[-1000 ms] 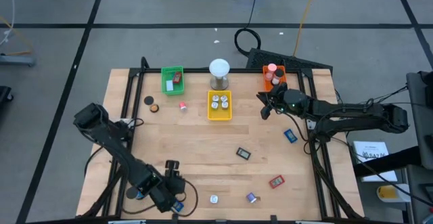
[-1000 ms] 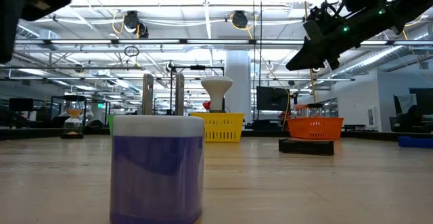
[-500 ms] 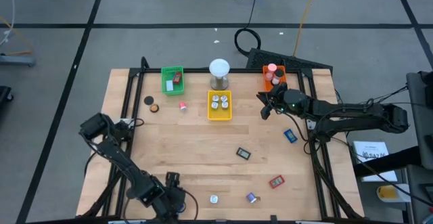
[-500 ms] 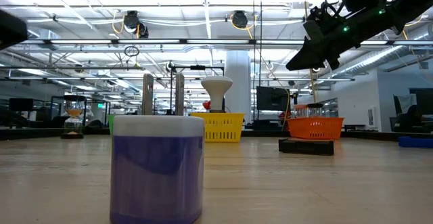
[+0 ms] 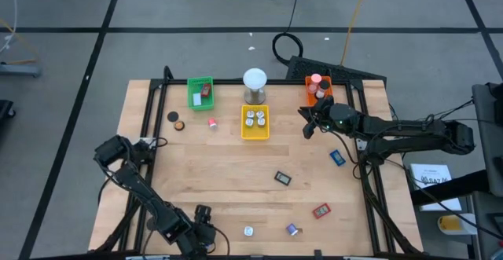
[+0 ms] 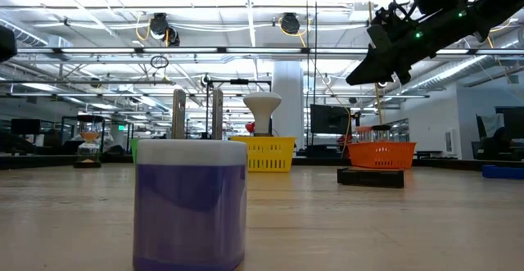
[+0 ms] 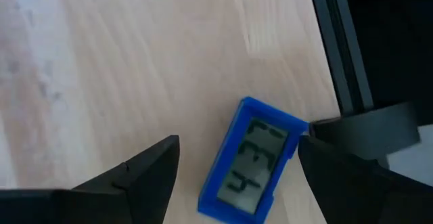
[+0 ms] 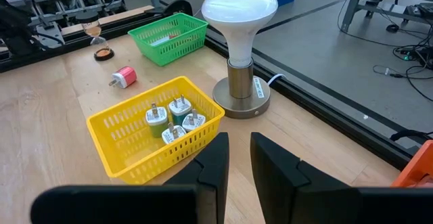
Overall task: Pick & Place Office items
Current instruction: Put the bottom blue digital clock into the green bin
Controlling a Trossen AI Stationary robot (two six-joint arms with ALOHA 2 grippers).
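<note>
A small blue rectangular piece with a grey display (image 7: pixel 252 158) lies flat on the wood by the table's near edge. My left gripper (image 7: pixel 237 176) points steeply down over it, open, one finger on either side of it; whether a finger touches it I cannot tell. In the high view that gripper (image 5: pixel 200 240) covers the piece. A black fitting of the table's edge frame is just beside the piece. My right gripper (image 5: pixel 308 123) hangs above the table between the yellow tray (image 5: pixel 254 123) and the orange tray (image 5: pixel 318 89), its fingers (image 8: pixel 215 158) close together with nothing between them.
Loose items lie about: a blue piece (image 5: pixel 336 157), a dark one (image 5: pixel 283 178), a red one (image 5: pixel 321 211), a purple plug (image 5: pixel 291 229), a silvery round bit (image 5: pixel 248 231). A green tray (image 5: pixel 201 92) and a white-domed lamp (image 5: pixel 255 86) stand at the far side.
My left gripper has sunk toward the table and moved toward the near edge, coming down over the blue piece. My right arm has kept still.
</note>
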